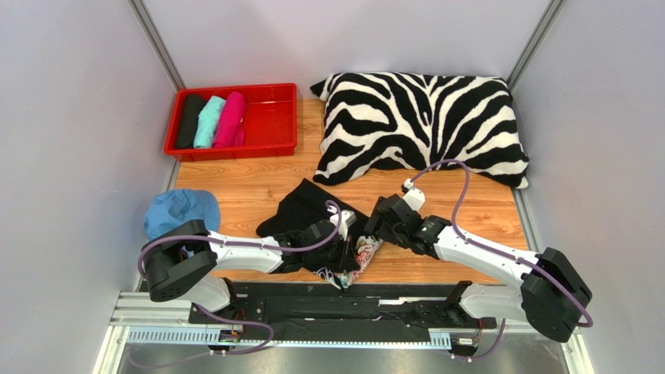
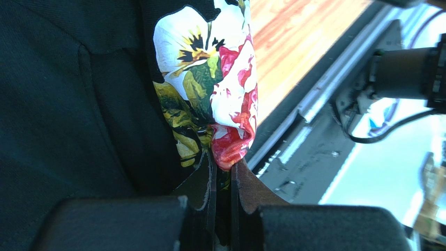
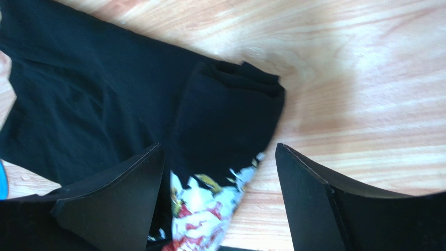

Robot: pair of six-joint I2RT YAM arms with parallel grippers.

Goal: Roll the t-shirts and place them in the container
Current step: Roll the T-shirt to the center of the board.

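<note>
In the top view, the black t-shirt (image 1: 308, 210) lies crumpled on the wooden table (image 1: 250, 187), close to the near edge. The left gripper (image 1: 347, 234) is on the near right part of the shirt, where a flowered print (image 1: 365, 253) shows. The right gripper (image 1: 384, 222) is just beside the shirt's right side. In the red tray (image 1: 273, 117) at the far left corner, three rolls lie side by side: a black roll (image 1: 189, 121), a teal roll (image 1: 208, 121) and a pink roll (image 1: 231, 119). The zebra-striped pillow (image 1: 421, 125) is right of the tray, and the light blue cap (image 1: 179, 212) is left of the shirt.

In the left wrist view, the fingers (image 2: 201, 183) are almost together and pinch a fold of the flowered cloth (white, red and green). Black cloth fills the left side; the wood and a metal rail (image 2: 293, 141) show on the right.

In the right wrist view, the fingers (image 3: 120, 198) stand wide apart and hold nothing. The black shirt lies under and between them, with the print at the lower edge. Whether they touch the cloth, I cannot tell.
</note>
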